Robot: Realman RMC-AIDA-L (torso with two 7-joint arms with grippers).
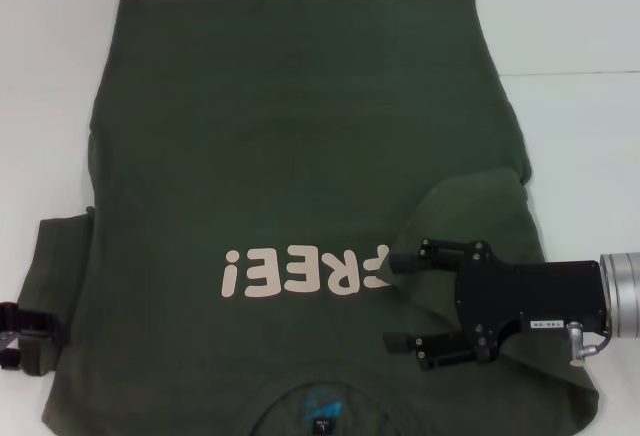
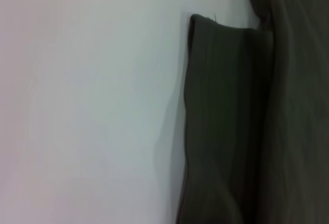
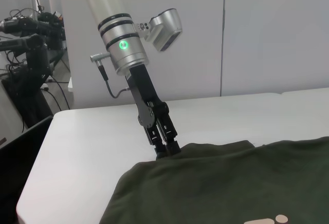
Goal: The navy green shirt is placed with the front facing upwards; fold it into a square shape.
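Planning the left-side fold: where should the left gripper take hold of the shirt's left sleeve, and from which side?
Probably the left sleeve at its outer hem, approached from the table side: it lies flat, sticking out past the navy green shirt body. The left gripper sits there already.

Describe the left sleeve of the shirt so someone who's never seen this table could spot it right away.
A dark green shirt with pale lettering covers most of the white table. On the robot's left side, near the lettering end, the sleeve sticks out flat past the body's edge. The left gripper touches its outer end, whereas the opposite sleeve lies folded inward under the right gripper.
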